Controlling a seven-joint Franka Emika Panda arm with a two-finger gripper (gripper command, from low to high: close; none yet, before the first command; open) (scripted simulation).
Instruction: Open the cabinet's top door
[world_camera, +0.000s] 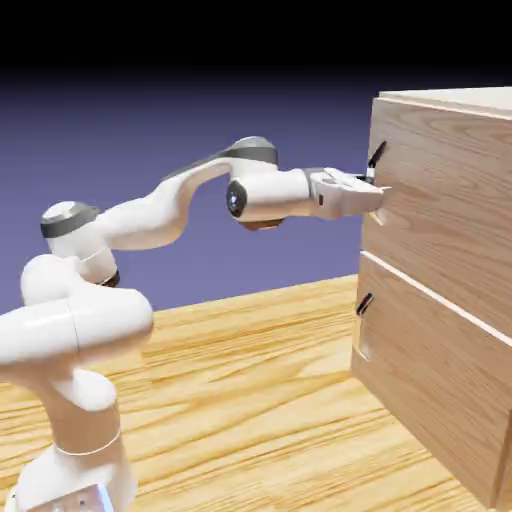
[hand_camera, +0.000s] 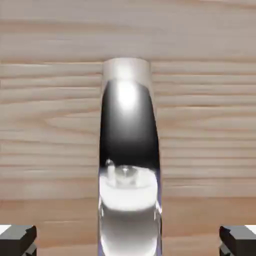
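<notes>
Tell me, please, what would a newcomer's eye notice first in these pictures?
In the exterior view, probably the white arm, reaching from the lower left to the upper door of the wooden cabinet on the right. In the hand view, it would be the shiny dark handle, large in the middle against pale wood grain, with the two small finger tips apart at the bottom edge, one on each side.

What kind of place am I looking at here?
Probably a computer-made practice scene rather than a real room: a white robot arm stands on a wood-grain surface beside a boxy wooden cabinet, with only a plain blue-violet backdrop behind.
</notes>
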